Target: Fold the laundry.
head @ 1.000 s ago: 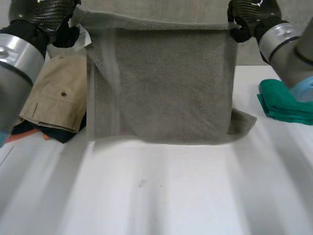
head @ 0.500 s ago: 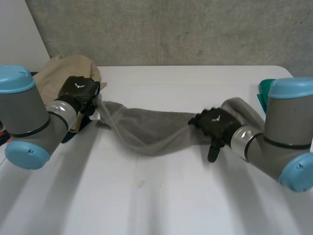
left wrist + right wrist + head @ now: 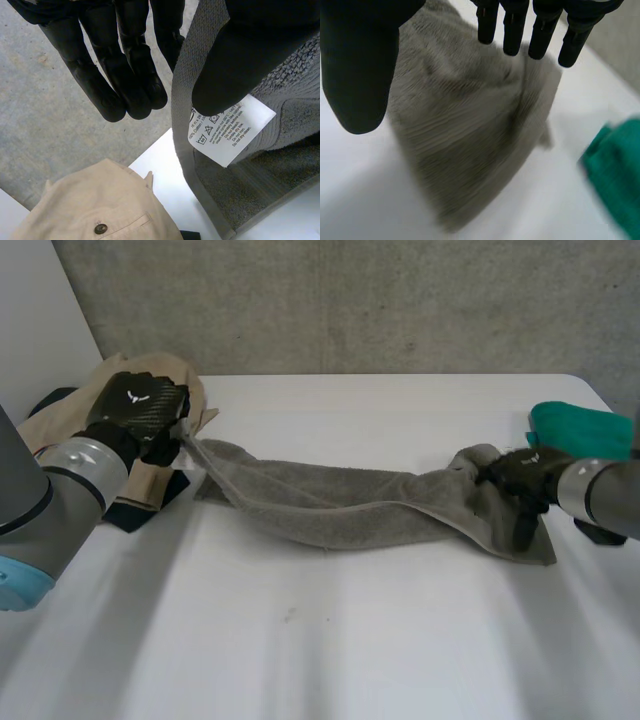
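- Head view: one grey terry towel (image 3: 340, 505), long and rumpled, lies stretched across the white table (image 3: 320, 640) between the two hands.
- The left hand (image 3: 135, 410) holds one end of it lifted off the table; the right hand (image 3: 520, 475) is open just above the other end, which lies bunched on the table.
- One pair of beige cotton trousers (image 3: 185, 375) is heaped beside the left hand on one dark garment (image 3: 135, 512). One folded green cloth (image 3: 575, 425) sits just beyond the right hand.
- A rough grey concrete wall (image 3: 350, 300) stands behind the table.
- Left wrist view: the left hand (image 3: 130, 60) has its fingers straight and close together. Its thumb presses the hemmed edge of the towel (image 3: 295, 100), pinching it just above one white care label (image 3: 230, 132).
- Below it lie the trousers (image 3: 100, 205), with one dark button (image 3: 101, 228).
- Right wrist view: the right hand (image 3: 360, 60) is spread, fingers straight and apart, above the looped pile of the towel (image 3: 470, 135). The green cloth (image 3: 615, 170) lies nearby.
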Robot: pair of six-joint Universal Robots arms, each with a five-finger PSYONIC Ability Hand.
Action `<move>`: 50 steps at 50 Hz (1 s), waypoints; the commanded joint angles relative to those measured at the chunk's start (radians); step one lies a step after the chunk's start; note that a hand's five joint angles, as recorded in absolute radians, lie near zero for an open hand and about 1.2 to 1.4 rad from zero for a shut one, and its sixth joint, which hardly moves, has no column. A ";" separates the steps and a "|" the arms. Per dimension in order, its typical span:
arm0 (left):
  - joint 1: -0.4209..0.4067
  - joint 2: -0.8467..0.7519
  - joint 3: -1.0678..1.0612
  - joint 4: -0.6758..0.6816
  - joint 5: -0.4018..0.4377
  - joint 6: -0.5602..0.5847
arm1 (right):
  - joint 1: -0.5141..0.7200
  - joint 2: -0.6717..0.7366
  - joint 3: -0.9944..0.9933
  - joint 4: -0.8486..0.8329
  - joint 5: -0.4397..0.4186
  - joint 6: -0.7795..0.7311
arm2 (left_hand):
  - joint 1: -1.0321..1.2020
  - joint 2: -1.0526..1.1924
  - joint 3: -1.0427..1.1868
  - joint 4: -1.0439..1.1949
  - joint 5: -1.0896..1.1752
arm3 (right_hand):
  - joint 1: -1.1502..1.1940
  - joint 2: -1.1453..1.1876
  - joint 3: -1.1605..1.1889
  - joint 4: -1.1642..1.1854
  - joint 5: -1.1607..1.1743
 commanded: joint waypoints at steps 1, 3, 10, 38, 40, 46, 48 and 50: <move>0.004 -0.007 0.009 -0.001 -0.001 0.000 | -0.070 -0.064 0.211 -0.153 -0.052 0.150 | 0.244 0.199 0.206 0.201 0.229 | 0.106 0.099 0.094 0.100 0.089; 0.004 -0.007 0.009 -0.001 0.002 0.000 | -0.078 -0.067 0.251 -0.202 -0.055 0.156 | 0.244 0.199 0.206 0.201 0.229 | 0.106 0.099 0.094 0.100 0.089; 0.001 -0.023 0.011 -0.001 0.000 0.001 | -0.062 -0.042 0.345 -0.345 -0.059 0.256 | 0.244 0.199 0.206 0.201 0.229 | 0.106 0.099 0.094 0.100 0.089; 0.079 -0.017 -0.006 -0.323 0.000 0.119 | -0.187 -0.262 0.373 0.127 -0.225 -0.262 | 0.244 0.199 0.206 0.201 0.229 | 1.108 1.100 1.096 1.102 1.091; 0.099 -0.021 -0.012 -0.355 0.013 0.141 | -0.193 -0.251 0.350 0.156 -0.223 -0.337 | 0.244 0.199 0.206 0.201 0.229 | 0.837 0.830 0.825 0.831 0.820; 0.130 -0.035 0.012 -0.326 0.053 0.132 | -0.176 -0.180 0.354 -0.009 -0.228 -0.269 | 0.244 0.199 0.206 0.201 0.229 | 0.253 0.246 0.241 0.247 0.236; 0.130 -0.037 0.029 -0.322 0.054 0.115 | -0.176 -0.177 0.379 -0.087 -0.230 -0.213 | 0.244 0.199 0.206 0.201 0.229 | 0.165 0.158 0.153 0.159 0.148; 0.129 -0.037 0.042 -0.319 0.051 0.100 | -0.174 -0.176 0.397 -0.135 -0.234 -0.177 | 0.244 0.199 0.206 0.201 0.229 | 0.156 0.149 0.144 0.150 0.139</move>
